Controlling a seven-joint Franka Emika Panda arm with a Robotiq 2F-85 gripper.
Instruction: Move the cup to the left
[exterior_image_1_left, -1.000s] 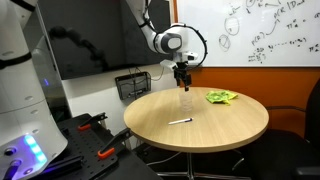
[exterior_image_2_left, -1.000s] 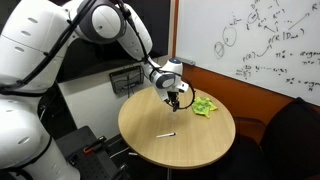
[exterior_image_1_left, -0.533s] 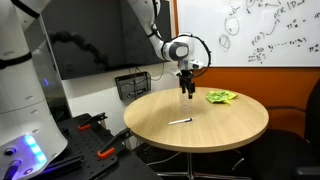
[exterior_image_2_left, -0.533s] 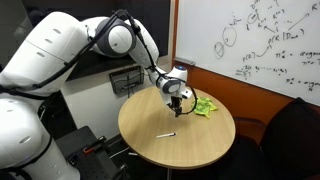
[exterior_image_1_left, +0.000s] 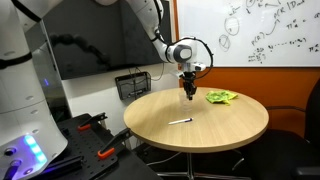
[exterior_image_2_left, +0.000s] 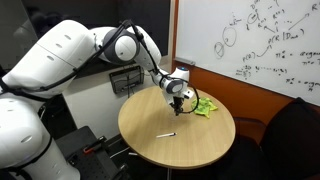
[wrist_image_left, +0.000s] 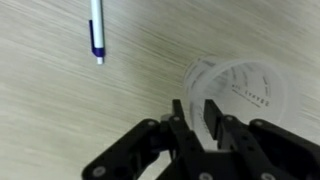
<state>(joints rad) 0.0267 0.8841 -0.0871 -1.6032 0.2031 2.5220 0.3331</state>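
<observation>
In the wrist view a clear plastic cup (wrist_image_left: 245, 85) with printed markings stands on the round wooden table (wrist_image_left: 60, 110). My gripper (wrist_image_left: 195, 112) straddles the cup's left rim, one finger outside and one inside. The jaws are narrowed, but a small gap shows on either side of the thin wall. In both exterior views the gripper (exterior_image_1_left: 187, 94) (exterior_image_2_left: 177, 100) points straight down at the far side of the table (exterior_image_1_left: 200, 128) (exterior_image_2_left: 190, 145). There the cup is mostly hidden under the fingers.
A pen (wrist_image_left: 96, 30) (exterior_image_1_left: 181, 121) (exterior_image_2_left: 166, 134) lies on the table nearer the front. A crumpled green cloth (exterior_image_1_left: 221, 97) (exterior_image_2_left: 205, 105) sits beside the gripper. A black wire basket (exterior_image_1_left: 132, 85) stands behind the table, and a whiteboard (exterior_image_1_left: 260, 30) hangs on the wall.
The gripper has come down over the cup's rim, and its jaws have narrowed from wide open to a small gap around the wall.
</observation>
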